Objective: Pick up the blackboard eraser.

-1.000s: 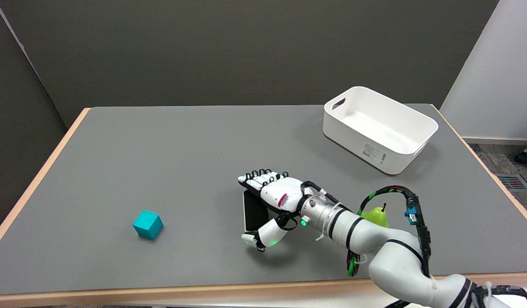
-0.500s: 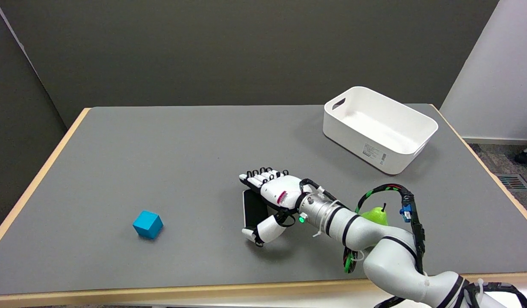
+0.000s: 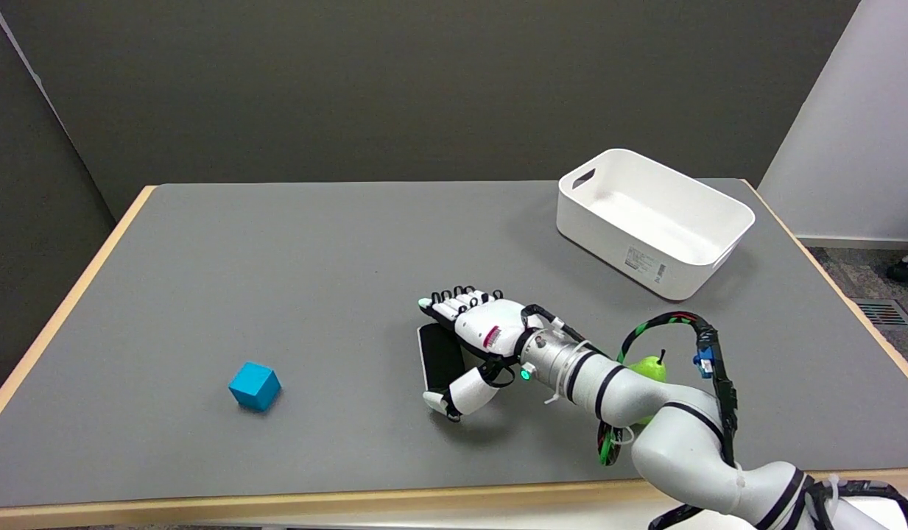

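While the right hand [image 3: 474, 352] straddles the blackboard eraser [image 3: 439, 359], the grasp looks to be the step in hand; the dark eraser lies flat on the desk [image 3: 314, 258], near its front middle; the fingers [image 3: 454, 303] reach over its far end and the thumb sits at its near end, though whether they clamp it I cannot tell; next, likely a firm squeeze, then a lift.

Here's the right arm [image 3: 645, 423], glossy white shells split by thin black bands, with a silver metal wrist collar showing a small green light. A black cable loom flecked with green and red loops off it, carrying a blue connector. The right hand [image 3: 476, 342] is white with black finger links and a pink-red label.
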